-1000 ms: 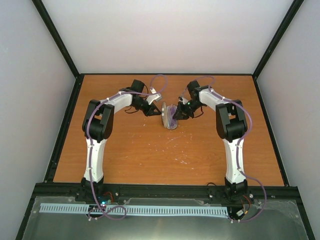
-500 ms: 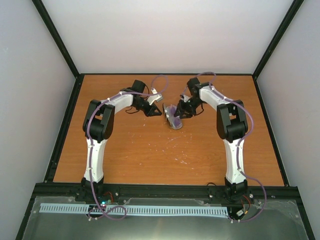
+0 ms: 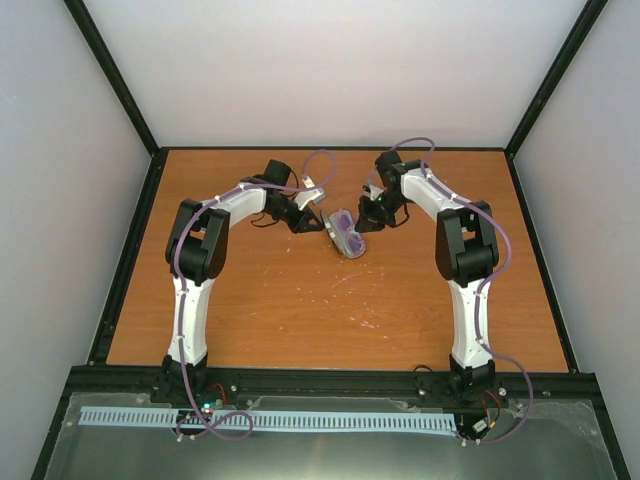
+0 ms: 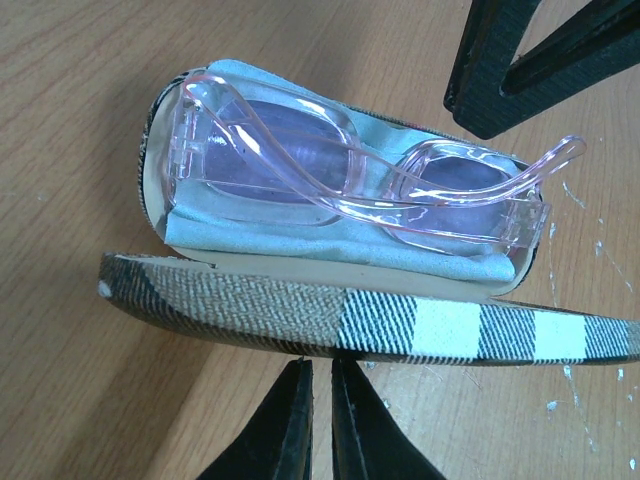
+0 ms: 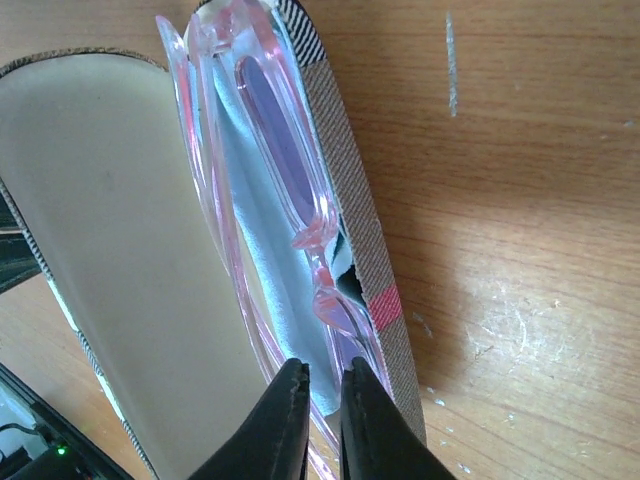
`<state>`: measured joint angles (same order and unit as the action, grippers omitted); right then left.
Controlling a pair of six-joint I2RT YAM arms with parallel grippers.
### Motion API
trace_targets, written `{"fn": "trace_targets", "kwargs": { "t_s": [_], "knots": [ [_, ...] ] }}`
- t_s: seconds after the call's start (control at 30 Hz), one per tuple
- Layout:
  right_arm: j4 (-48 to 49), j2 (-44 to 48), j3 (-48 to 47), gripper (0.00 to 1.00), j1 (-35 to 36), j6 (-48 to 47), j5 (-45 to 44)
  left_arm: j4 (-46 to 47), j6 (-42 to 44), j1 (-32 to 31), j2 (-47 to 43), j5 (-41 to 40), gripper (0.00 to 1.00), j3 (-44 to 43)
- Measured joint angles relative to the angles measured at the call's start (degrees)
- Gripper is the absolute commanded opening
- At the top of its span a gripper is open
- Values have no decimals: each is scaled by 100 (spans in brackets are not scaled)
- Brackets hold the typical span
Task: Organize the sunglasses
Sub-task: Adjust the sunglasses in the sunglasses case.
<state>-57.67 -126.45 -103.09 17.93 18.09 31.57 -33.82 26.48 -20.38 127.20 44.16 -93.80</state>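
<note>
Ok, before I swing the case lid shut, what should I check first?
1. Sunglasses lie inside the case, on the blue cloth: ok.
2. Temple arms tucked in: not ok. One temple tip pokes up past the frame's end and may catch the lid.
3. Lid fully open, nothing resting on it: ok.
4. Left gripper has hold of the lid: cannot tell. Its fingers are almost together right at the lid's edge.
5. Right gripper off the glasses: not ok. The right wrist view shows the glasses between its fingertips.
</note>
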Motion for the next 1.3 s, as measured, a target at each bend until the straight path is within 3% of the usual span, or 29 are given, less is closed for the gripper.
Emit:
{"fn": "trace_targets", "kwargs": {
  "t_s": [0.87,1.3],
  "knots": [
    [144,-144,396,7,238,-50,17,0,0,-4,0,2,9,0],
    [369,-216,400,10,299,107,74,2,-2,-7,0,2,9,2]
  ]
}}
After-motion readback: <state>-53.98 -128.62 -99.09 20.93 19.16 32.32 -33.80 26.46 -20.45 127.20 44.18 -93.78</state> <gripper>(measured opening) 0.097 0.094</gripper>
